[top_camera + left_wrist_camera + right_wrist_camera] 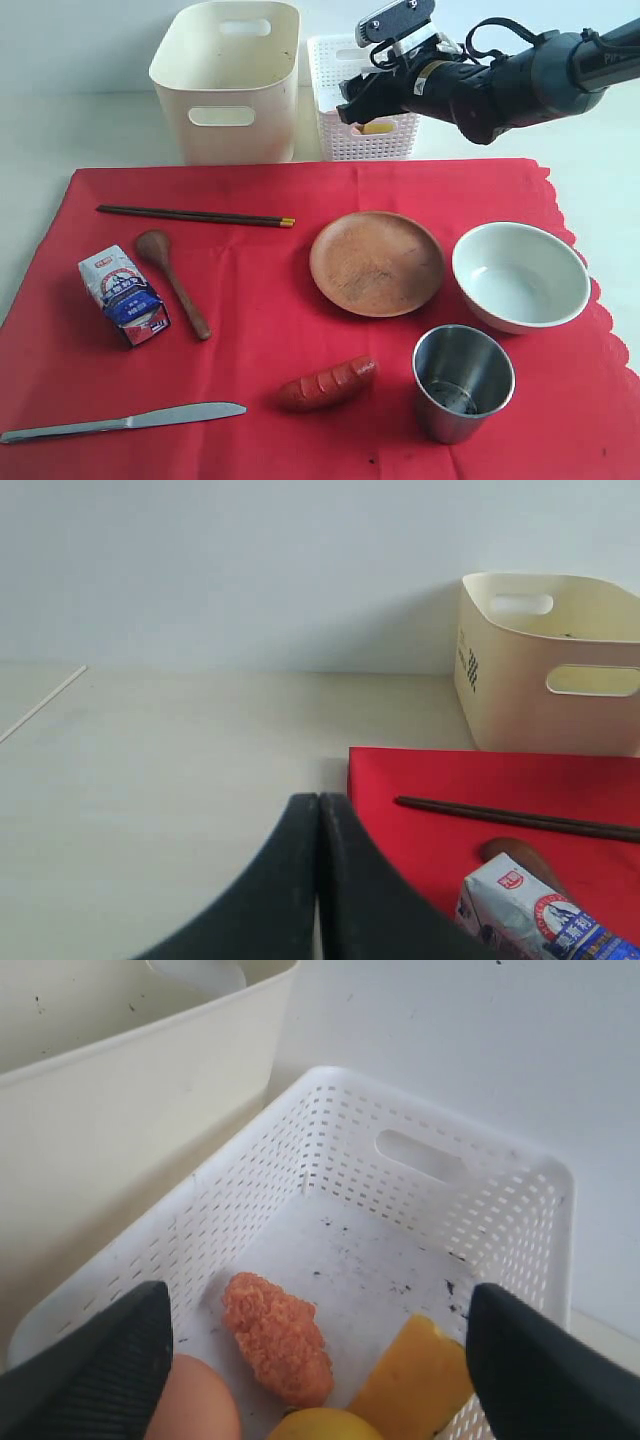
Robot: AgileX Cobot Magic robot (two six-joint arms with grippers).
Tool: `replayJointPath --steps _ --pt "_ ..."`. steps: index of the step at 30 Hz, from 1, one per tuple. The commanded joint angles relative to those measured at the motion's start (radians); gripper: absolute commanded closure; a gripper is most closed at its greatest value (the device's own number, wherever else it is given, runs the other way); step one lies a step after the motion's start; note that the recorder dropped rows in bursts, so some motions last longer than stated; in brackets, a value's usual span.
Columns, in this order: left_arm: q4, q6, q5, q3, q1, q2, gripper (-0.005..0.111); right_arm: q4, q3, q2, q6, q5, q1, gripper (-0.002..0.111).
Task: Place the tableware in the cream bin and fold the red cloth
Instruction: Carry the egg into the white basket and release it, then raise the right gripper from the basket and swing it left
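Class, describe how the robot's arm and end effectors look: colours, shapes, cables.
The right arm is glossy black and rounded, with looping black cables and a grey-white camera unit. The right end effector has blunt, wedge-shaped black fingers; the left end effector has black fingers curving to narrow tips.

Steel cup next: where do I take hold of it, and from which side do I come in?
Come straight down from above and pinch the rim wall of the steel cup, straddling it inside and out. It stands upright with its mouth open. Take the rim side facing away from the white bowl, which sits close by.
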Motion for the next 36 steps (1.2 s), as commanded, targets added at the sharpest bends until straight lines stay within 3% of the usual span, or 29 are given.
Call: replayJointPath --steps 1,13,23,27,36 --pt "-0.002 0.002 -0.002 0.000 0.002 -0.006 0.107 0.003 -0.007 -0.004 0.004 -0.013 -0.004 0.031" --pt "-0.002 0.002 -0.002 0.000 0.002 -0.006 0.107 0.003 -0.007 -0.013 0.018 -0.001 -0.004 0.031" --pt "-0.002 0.002 -0.002 0.000 0.002 -0.006 0.107 0.003 -0.007 -0.187 0.171 0.250 -0.004 0.035" --pt "-0.002 0.002 -0.002 0.000 0.002 -0.006 0.107 0.003 -0.007 -0.266 0.171 0.367 -0.004 0.047" --pt "-0.002 0.002 -0.002 0.000 0.002 -0.006 0.107 0.003 -0.007 -0.326 0.138 0.519 -0.004 0.095"
